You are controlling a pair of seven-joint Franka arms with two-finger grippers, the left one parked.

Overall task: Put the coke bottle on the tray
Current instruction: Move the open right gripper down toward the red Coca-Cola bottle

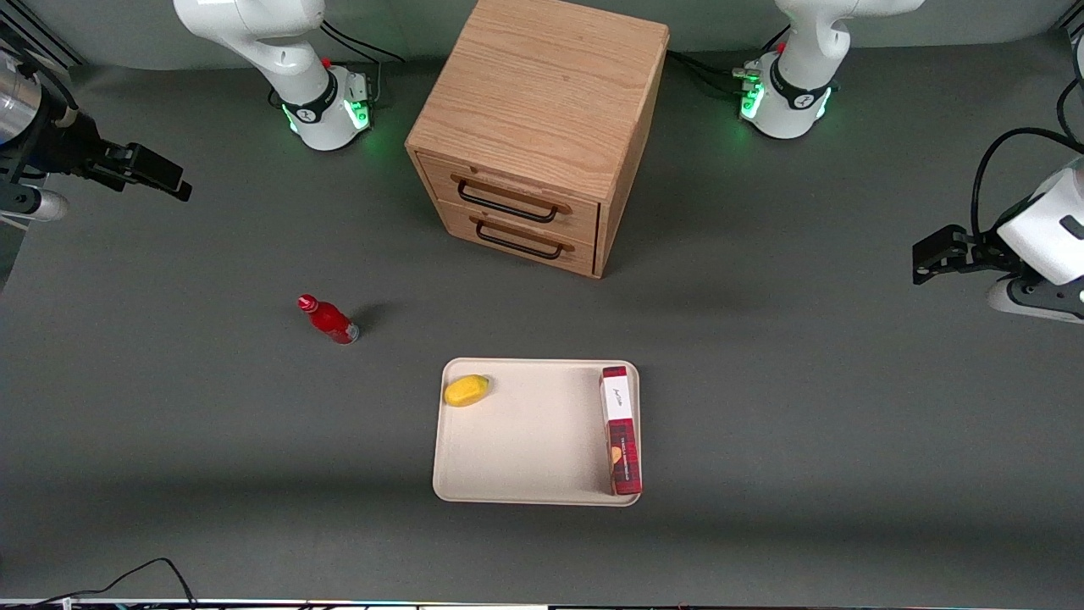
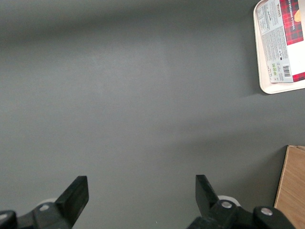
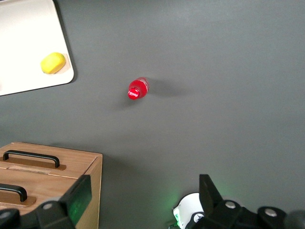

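**Bottle stands alone on the table**

The small red coke bottle (image 1: 329, 319) (image 3: 138, 88) stands upright on the grey table (image 1: 169, 424) — well below the right arm's gripper (image 1: 174, 180) (image 3: 143, 198), whose fingers are spread wide and hold nothing. The flat cream-beige tray (image 1: 525, 440) (image 3: 28, 57), carrying a yellow fruit (image 1: 467, 390) (image 3: 53, 63) and a dark-red plaid box (image 1: 620, 428), lies apart from the bottle.

Your gripper (image 1: 174, 180) hangs open, high at the working arm's end, well apart from the coke bottle (image 1: 329, 319), which stands on bare table. On the tray (image 1: 525, 440), only the fruit (image 1: 467, 390) and box (image 1: 620, 429) occupy the edges.
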